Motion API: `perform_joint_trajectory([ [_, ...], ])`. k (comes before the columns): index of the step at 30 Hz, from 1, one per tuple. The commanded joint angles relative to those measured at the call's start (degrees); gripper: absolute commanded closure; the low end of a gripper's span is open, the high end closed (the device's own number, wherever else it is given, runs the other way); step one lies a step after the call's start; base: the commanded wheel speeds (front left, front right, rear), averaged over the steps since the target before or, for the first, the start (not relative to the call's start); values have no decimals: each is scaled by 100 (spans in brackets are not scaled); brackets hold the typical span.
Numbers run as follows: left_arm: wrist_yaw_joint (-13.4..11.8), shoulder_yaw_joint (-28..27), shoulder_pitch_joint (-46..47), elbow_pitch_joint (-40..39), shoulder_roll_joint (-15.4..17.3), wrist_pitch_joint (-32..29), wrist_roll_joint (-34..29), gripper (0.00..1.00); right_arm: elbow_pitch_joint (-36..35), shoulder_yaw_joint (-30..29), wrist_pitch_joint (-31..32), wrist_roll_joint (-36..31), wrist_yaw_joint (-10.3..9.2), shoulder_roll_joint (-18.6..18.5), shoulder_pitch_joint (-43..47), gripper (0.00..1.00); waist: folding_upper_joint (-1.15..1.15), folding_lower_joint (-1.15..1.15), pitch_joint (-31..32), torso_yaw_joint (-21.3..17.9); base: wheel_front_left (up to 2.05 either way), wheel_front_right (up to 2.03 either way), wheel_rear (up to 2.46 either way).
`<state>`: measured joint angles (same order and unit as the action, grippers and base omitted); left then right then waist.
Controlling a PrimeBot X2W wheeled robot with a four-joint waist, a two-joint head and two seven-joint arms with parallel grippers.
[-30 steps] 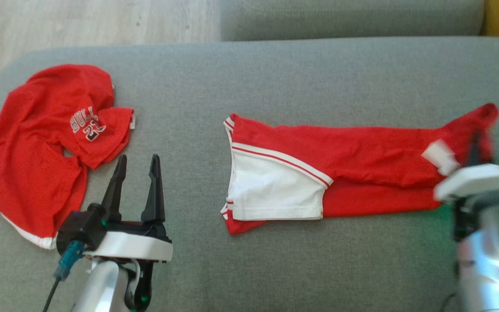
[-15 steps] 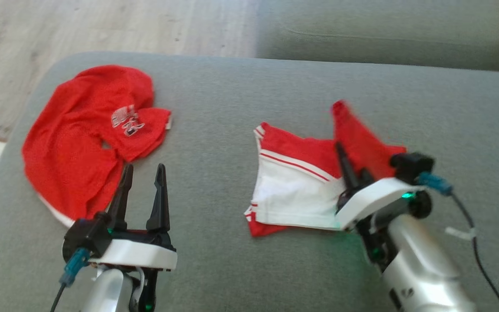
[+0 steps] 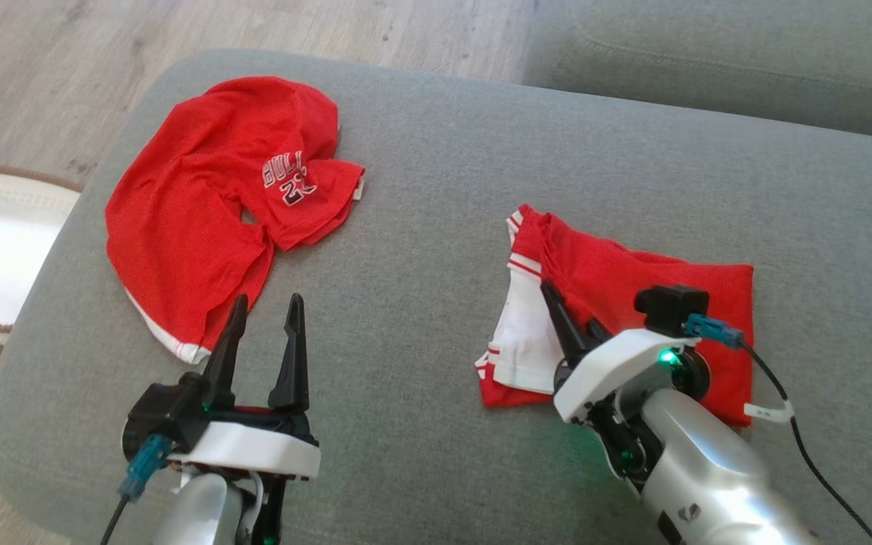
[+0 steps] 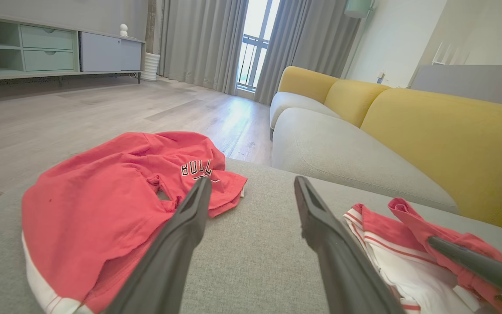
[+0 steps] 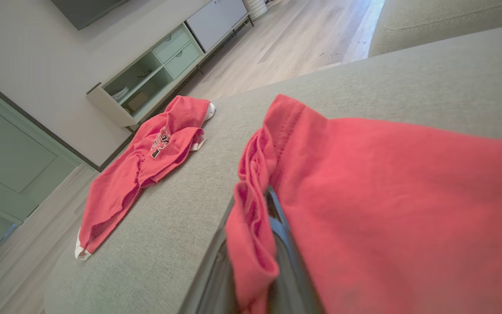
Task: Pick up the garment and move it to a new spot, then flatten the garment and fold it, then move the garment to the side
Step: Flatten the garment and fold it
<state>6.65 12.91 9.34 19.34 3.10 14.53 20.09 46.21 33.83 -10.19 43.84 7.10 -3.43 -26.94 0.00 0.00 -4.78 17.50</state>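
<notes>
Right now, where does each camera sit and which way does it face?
Head view: above, looking down on the grey sofa seat; both arms show, open left gripper lower left, right gripper shut on the red shorts.
Left wrist view: low over the seat, looking along its own fingers toward the yellow sofa back and window.
Right wrist view: tilted, low at the seat, looking along its fingers, draped in shorts fabric, toward a cabinet.
Shared: all three show the red jersey and shorts.

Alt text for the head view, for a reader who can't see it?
The right gripper is shut on red-and-white shorts, folded over on a grey sofa. The left gripper is open beside a crumpled red jersey.
</notes>
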Motion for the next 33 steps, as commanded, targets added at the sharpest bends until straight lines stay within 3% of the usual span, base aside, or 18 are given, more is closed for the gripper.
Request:
perform_joint_trajectory([
  [1, 33, -158, 203, -152, 6, 47, -20, 0, -66, 247, -149, 157, 39, 55, -275, 100, 0, 0, -46, 55, 0, 0, 0],
  [2, 34, -161, 213, -151, 4, 47, -18, 0, -22, 345, -180, 243, 39, 55, -307, 100, 0, 0, -56, 69, 0, 0, 0],
  [3, 35, -159, 222, -131, 1, 47, -15, 0, 88, 496, -247, 428, 39, 55, -374, 71, 0, 0, -69, 84, 0, 0, 0],
  [4, 35, -155, 225, -113, -1, 47, -10, 0, 109, 617, -261, 508, 39, 55, -404, 0, 0, 0, -75, 87, 0, 0, 0],
  [9, 24, -242, 252, -133, -4, 47, -1, 0, -30, 1089, -359, 891, 39, 55, -608, 0, 0, 0, -94, -47, 0, 0, 0],
  [15, 28, -372, 259, -388, -8, 47, -30, 0, -66, 1035, -467, 768, 39, 55, -912, 0, 0, 0, -73, -340, 0, 0, 0],
  [21, 36, -449, 261, -714, -14, 47, -70, 0, -297, -240, -479, -730, 39, 55, -928, 0, 0, 0, -70, -756, 0, 0, 0],
  [27, 23, -476, 259, -879, -19, 47, -105, 0, -1070, -1697, -480, -2427, 39, 54, -165, 0, 0, 0, -89, -1050, 0, 0, 0],
  [33, 12, -480, 219, -857, -21, 47, -62, 0, -1779, -2448, -480, -3223, 39, 54, 635, 0, 0, 0, -110, -1230, 0, 0, 0],
])
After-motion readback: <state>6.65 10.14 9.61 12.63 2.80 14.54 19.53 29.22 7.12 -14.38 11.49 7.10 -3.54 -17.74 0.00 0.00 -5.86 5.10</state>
